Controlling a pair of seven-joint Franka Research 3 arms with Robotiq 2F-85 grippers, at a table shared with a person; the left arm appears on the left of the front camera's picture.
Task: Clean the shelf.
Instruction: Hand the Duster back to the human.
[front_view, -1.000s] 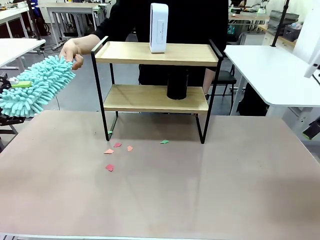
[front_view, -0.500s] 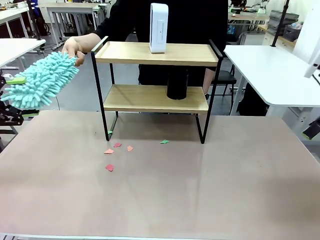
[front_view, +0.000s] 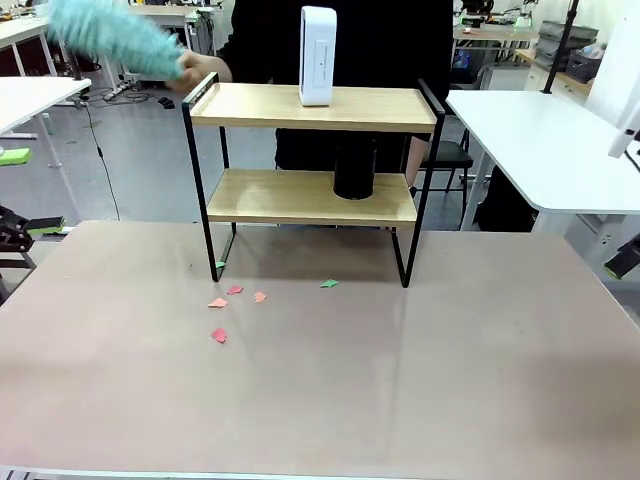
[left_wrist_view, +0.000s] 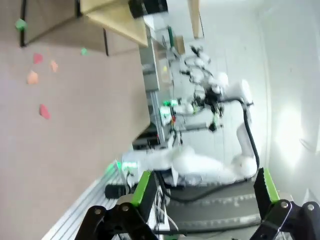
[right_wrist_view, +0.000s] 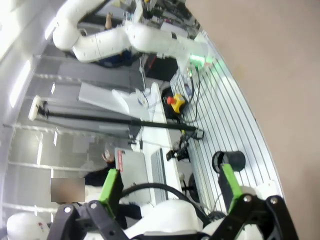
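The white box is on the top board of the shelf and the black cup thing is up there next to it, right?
Not quite. The white box is on the shelf's top board, but the black cylinder stands on the lower board, as the front view shows.

No legible text, labels, brands or numbers in any view. White upright device (front_view: 317, 55) on the shelf (front_view: 310, 107) shows a plain face; any marking on it is too small to read.

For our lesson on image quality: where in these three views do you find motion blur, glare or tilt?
Front view: the turquoise duster in the person's hand is motion-smeared, the shelf sharp. Left wrist view: soft, rolled sideways, bright glare at right. Right wrist view: tilted, washed-out upper left.
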